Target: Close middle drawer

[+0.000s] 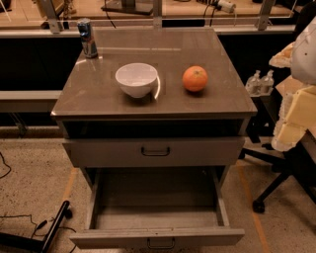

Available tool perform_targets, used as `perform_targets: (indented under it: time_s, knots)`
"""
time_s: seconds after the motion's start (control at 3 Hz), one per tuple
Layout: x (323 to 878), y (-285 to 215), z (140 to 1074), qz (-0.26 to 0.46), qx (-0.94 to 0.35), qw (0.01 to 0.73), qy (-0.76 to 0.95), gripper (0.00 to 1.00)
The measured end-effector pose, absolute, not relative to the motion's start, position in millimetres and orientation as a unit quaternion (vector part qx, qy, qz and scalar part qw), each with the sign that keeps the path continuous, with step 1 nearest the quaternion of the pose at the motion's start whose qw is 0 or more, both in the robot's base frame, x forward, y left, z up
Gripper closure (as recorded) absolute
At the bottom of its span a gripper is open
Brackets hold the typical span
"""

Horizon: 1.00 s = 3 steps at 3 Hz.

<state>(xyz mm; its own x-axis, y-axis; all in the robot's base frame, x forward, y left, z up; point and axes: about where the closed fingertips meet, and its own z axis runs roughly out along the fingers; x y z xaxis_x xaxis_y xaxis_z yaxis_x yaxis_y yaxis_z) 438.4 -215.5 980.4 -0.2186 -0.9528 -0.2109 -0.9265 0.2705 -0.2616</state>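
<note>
Nearest, the middle drawer [158, 234] stands pulled far out beneath the upper drawer [197, 152]. The pincer shows at the right edge of view, and it is open. It should meet the drawer front at the handle [160, 243], centred, and push straight inward to avoid skewing the tray.

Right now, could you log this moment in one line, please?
middle drawer: pulled far out | gripper: at right edge, apart from drawer | close: not done

Office or lab (unclear which): wheeled chair [274, 188], cabled desks [183, 10] behind.
</note>
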Motion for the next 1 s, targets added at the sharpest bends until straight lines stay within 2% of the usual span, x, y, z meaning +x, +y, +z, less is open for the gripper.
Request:
perform_targets:
  time_s: [0.67, 1.0]
  knots:
    - [441, -209, 962, -0.027, -0.613, 0.169, 0.772, 0.0]
    - [434, -200, 917, 0.008, -0.629, 0.183, 0.755, 0.0]
